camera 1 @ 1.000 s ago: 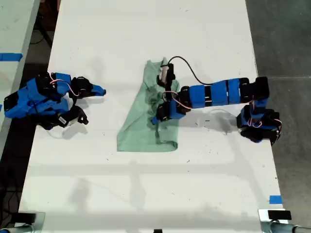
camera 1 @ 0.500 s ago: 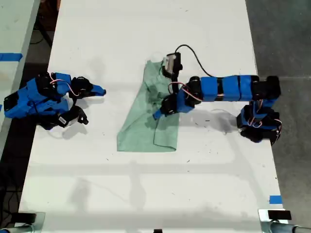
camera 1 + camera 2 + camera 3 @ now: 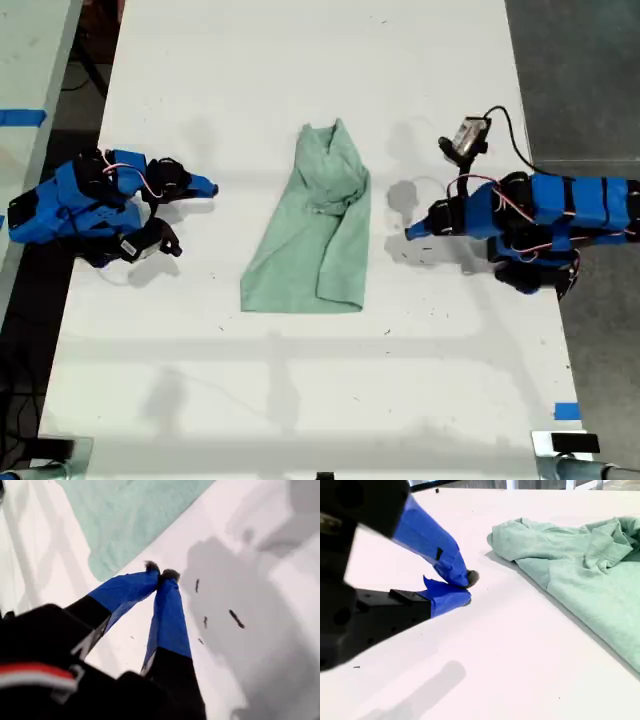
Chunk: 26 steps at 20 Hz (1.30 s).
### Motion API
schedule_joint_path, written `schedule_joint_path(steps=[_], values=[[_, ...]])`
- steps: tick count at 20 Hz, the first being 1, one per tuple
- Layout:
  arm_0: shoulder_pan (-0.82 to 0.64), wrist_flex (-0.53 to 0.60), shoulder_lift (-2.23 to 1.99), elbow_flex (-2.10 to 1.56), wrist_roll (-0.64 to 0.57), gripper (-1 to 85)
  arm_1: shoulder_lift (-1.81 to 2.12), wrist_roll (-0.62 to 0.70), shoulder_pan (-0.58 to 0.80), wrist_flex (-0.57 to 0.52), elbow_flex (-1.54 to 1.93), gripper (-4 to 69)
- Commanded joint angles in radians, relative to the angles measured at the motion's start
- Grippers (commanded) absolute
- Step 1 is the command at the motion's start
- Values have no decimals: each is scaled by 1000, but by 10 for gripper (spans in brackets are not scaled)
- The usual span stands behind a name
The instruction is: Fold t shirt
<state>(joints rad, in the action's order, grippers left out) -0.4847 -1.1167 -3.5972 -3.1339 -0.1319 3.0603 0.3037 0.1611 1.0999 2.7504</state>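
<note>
The pale mint-green t shirt (image 3: 310,240) lies folded lengthwise in the middle of the white table (image 3: 300,400), narrow end at the far side and wide hem nearer. My first gripper (image 3: 411,232) hovers to the exterior view's right of it, shut and holding nothing. In the first wrist view its blue fingertips (image 3: 161,573) touch above bare table, with a corner of the t shirt (image 3: 130,515) beyond. My second gripper (image 3: 208,187) rests low at the exterior view's left, shut and apart from the cloth. The second wrist view shows those tips (image 3: 467,587) closed and the t shirt (image 3: 580,580) across the table.
A blue tape mark (image 3: 566,411) sits near the table's front corner at the exterior view's right. Another table with blue tape (image 3: 20,116) stands at the exterior view's left. Grey floor (image 3: 580,80) lies past the table edge at the exterior view's right.
My first gripper has let go of the t shirt and pulled back to the exterior view's right. The cloth now lies flatter with one side folded over. The second arm has not moved.
</note>
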Motion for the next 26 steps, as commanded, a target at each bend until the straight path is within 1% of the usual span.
schedule_joint_path(steps=[1,2,3,4,6,9,20,26], values=[[11,11,-6,8,14,0,459,34,25,58,285,22],[11,12,-6,8,14,0,451,-21,66,104,327,22],[14,12,-6,8,14,0,453,-115,100,133,360,22],[14,12,-6,8,14,0,453,-141,71,167,341,22],[12,14,-6,6,11,0,453,-176,32,178,347,22],[15,14,-6,6,14,0,453,-224,29,201,347,22],[14,14,-6,6,14,0,453,-279,23,221,347,22],[14,14,-6,6,14,0,453,-287,20,224,347,22]])
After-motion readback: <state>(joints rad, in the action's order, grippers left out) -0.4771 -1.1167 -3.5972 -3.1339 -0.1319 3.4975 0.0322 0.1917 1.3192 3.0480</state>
